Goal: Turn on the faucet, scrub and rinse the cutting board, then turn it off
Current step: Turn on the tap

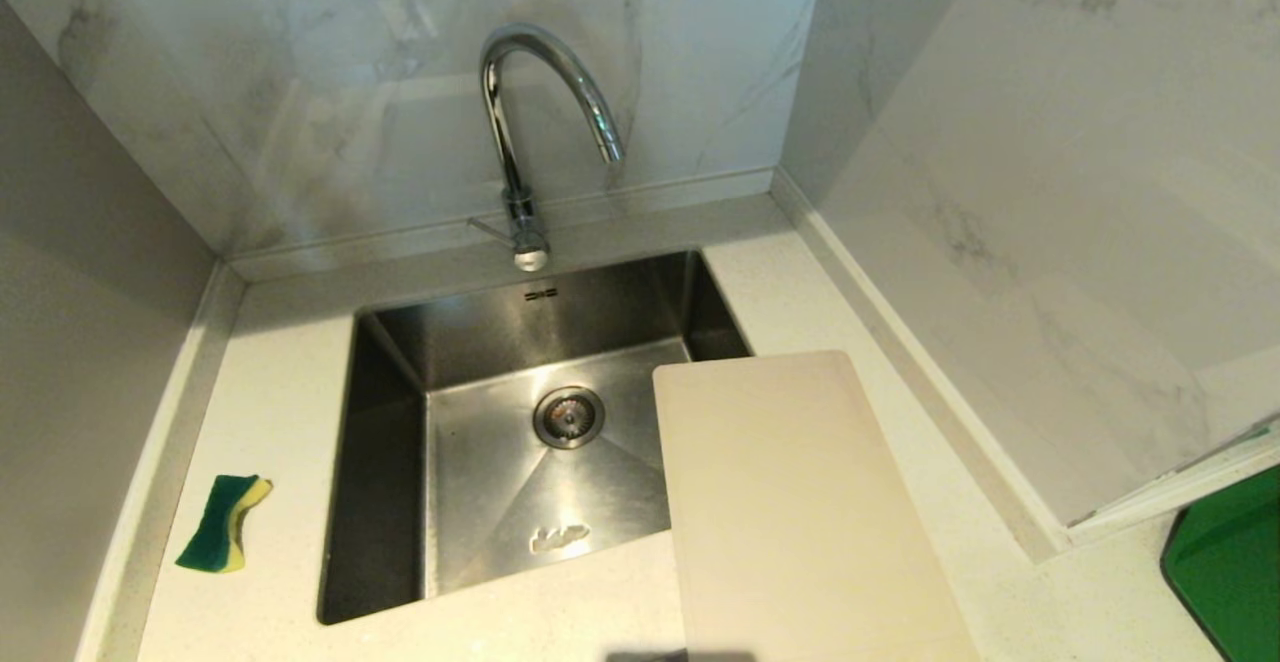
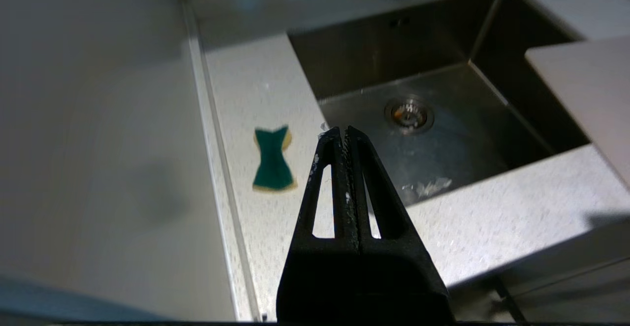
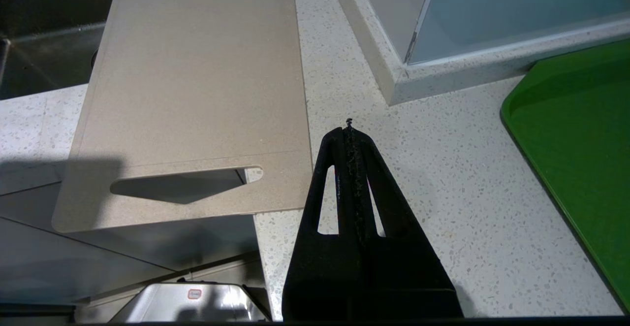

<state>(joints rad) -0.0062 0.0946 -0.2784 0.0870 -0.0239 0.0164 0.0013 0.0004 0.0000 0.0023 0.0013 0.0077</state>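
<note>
Nearest you, both arms hang short of the worktop (image 1: 290, 362), out of the head view. The left gripper (image 2: 344, 131) and right gripper (image 3: 350, 126) each show jaws pressed together, holding nothing. The cutting board (image 1: 800, 502) lies flat on the worktop's right side, its far corner jutting over the sink (image 1: 400, 462), its handle slot overhanging the front edge. A green sponge (image 1: 225, 522) rests left of the sink. Beyond, the faucet (image 1: 520, 122) stands at the wall, no water visible.
</note>
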